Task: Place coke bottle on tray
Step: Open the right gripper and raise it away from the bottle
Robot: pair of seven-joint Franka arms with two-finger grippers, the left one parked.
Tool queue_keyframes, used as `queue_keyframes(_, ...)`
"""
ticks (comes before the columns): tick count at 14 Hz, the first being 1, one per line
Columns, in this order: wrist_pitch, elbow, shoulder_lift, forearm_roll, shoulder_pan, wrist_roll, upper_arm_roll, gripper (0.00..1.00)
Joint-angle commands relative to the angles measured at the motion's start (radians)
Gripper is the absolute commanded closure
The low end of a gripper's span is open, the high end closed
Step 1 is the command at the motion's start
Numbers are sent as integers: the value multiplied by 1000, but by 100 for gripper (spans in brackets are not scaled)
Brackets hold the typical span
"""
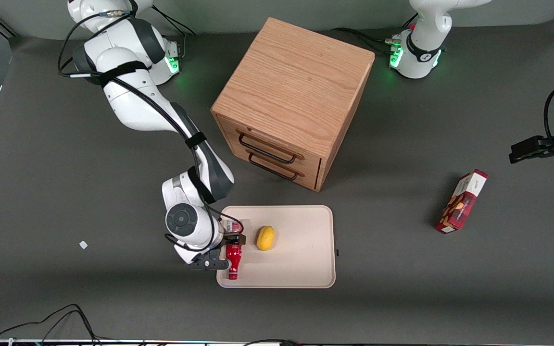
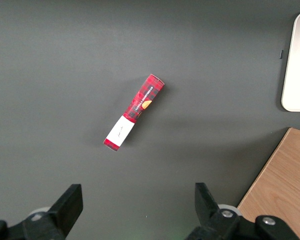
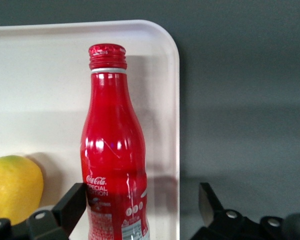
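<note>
A dark grey mat covers the desk [image 1: 65,158], with black cables trailing along its front edge and a small white scrap lying toward the working arm's end. A wooden cabinet [image 1: 294,96] with two dark-handled drawers stands in the middle, farther from the front camera than the tray [image 1: 301,269], which lies just in front of the drawers.

The bottle [image 1: 233,257] lies flat on the tray, along the short rim toward the working arm's end. Its long axis runs parallel to that rim: the capped neck points toward the front camera and the base end points toward the cabinet. In the right wrist view the bottle [image 3: 115,160] is glossy red with a ribbed red cap and a thin silver ring under it; white script reads "Coca-Cola" with "SPECIAL EDITION" below, and smaller print lower down is too fine to read.

The gripper [image 1: 232,239] sits over the bottle's lower body. Its fingers [image 3: 65,207] are spread apart; one stands just beside the bottle and the other is well clear of it, out over the mat, so they grip nothing.

A lemon [image 1: 265,238] rests on the tray beside the bottle. A red box [image 1: 461,201] lies on the mat toward the parked arm's end; its lettering cannot be read.
</note>
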State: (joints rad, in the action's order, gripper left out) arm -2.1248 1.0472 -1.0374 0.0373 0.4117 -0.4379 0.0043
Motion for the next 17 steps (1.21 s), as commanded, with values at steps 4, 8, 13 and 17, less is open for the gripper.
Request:
queue_keyframes(4,71,52,98,6,-2,-1,-3,0)
queue_keyframes(8,132,262,293,6,-45,11,8,0)
queue_keyframes(13,210,512,571,6,-146,115,11,0)
queue_keyframes(17,371,626,781,6,-229,229,9,0)
